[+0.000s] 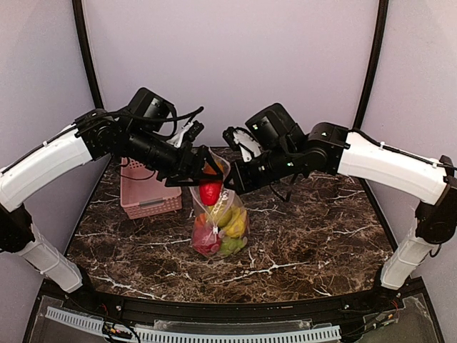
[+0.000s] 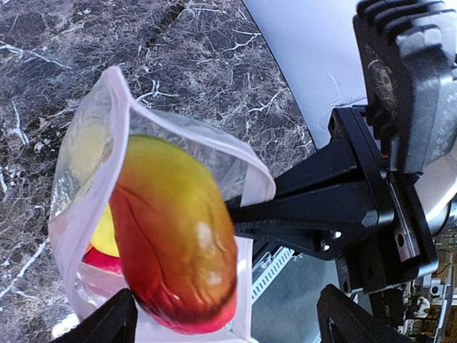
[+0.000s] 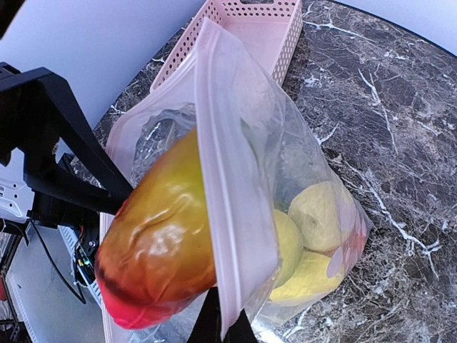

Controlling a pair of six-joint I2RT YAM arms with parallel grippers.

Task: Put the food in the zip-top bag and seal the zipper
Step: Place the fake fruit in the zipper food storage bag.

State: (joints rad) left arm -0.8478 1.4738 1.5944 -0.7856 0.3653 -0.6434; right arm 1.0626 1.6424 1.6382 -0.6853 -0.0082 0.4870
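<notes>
Red-and-yellow mango (image 3: 161,236) sits in the zip-top bag (image 3: 307,128) mouth. Your left pincer (image 2: 232,319) is wide; lift it away gently. Your right pincer (image 3: 221,325) pinches the pink zipper (image 3: 232,200).

No text, label, brand name, number or sign can be read in any of the views. The bag (image 3: 235,179) shows only a plain pale strip along its edge, and the pink basket (image 1: 146,193) carries no legible print either.
</notes>
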